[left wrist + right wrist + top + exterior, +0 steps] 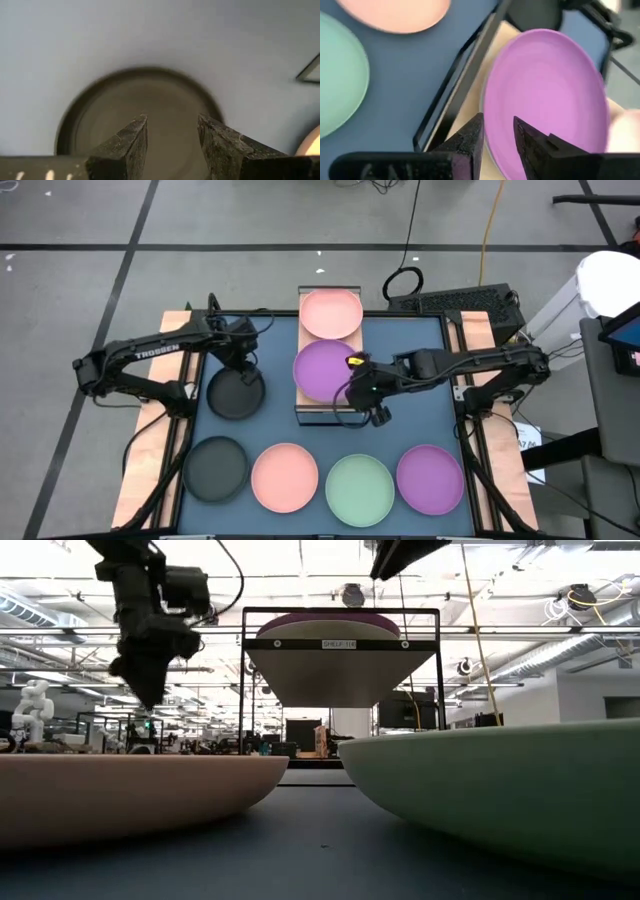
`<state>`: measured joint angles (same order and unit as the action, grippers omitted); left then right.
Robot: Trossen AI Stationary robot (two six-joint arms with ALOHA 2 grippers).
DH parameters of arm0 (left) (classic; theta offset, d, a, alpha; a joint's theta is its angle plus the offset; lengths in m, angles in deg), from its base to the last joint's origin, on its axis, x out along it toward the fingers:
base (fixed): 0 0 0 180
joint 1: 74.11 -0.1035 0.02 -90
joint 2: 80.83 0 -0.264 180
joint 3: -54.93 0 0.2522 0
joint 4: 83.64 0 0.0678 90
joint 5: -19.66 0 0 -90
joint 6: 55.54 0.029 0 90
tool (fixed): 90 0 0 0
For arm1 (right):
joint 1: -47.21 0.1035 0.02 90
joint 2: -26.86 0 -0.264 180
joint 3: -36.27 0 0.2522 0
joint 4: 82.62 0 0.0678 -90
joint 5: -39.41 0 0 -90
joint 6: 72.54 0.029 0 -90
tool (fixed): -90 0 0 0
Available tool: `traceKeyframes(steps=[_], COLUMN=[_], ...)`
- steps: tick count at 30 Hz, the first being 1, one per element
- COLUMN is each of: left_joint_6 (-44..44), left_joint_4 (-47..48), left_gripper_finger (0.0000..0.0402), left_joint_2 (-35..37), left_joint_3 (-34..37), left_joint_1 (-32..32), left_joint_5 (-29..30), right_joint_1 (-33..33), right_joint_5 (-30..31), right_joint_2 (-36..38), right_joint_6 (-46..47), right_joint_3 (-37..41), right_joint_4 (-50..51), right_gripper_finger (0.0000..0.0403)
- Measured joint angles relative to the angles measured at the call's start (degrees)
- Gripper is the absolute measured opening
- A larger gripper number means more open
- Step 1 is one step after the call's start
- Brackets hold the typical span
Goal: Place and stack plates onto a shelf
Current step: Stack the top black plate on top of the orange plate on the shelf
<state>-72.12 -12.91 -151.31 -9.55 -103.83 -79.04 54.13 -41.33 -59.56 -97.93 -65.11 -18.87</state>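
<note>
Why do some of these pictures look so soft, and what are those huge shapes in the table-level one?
Low view: the pink plate and mint green plate sit right at the lens, so they loom huge; ceiling lights leave the shelf backlit. Left wrist view: the black plate is blurred. Right wrist view: the purple plate has soft edges. High view: evenly lit.

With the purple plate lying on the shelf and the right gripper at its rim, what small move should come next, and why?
Probably back the right gripper up and away from the purple plate. The plate already lies on the shelf beside the pink plate, and the fingers stand apart at its rim, so it looks released. The left gripper hovers open over a black plate.
</note>
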Motion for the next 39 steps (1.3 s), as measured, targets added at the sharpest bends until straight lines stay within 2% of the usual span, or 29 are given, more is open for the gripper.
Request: traceKeyframes(steps=[5, 9, 12, 16, 20, 23, 31, 39], left_joint_6=[2.86, 4.19, 6.24, 7.23, 10.1, 11.07, 15.53, 22.24], left_joint_4=[0.03, -0.14, -0.07, 0.73, 1.05, 0.8, -2.65, -3.72], left_gripper_finger=[0.0175, 0.0175, 0.0178, 0.0216, 0.0255, 0.026, 0.0233, 0.0213], left_joint_2=[0.0, 0.0, 0.0, -1.88, -5.85, -9.05, -13.37, -13.55], left_joint_3=[3.86, 4.47, 4.46, 4.46, 4.46, 4.46, 4.46, 4.46], left_joint_1=[-1.94, -3.17, -4.47, -6.47, -7.74, -8.51, -8.91, -11.94], left_joint_5=[-0.21, 4.26, 5.26, 6.44, 9.13, 9.88, 13.27, 10.19], right_joint_1=[0.7, 0.69, 0.69, 0.65, 0.68, 0.69, 0.69, 0.67], right_joint_5=[3.76, 6.72, 7.44, 7.37, 7.22, 7.11, 7.11, 7.13], right_joint_2=[3.44, 6.01, 7.38, 8.34, 8.3, 8.32, 8.32, 8.32], right_joint_6=[8.88, 18.19, 24.27, 28.96, 30.53, 30.54, 30.73, 31.41], right_joint_3=[0.0, 0.0, 0.0, 0.0, 0.0, 0.0, 0.0, 0.0], right_joint_4=[-0.28, -0.85, -1.36, -1.98, -2.16, -2.2, -3.63, -4.73], right_gripper_finger=[0.0089, 0.0089, 0.0089, 0.0089, 0.0089, 0.0089, 0.0089, 0.0089])
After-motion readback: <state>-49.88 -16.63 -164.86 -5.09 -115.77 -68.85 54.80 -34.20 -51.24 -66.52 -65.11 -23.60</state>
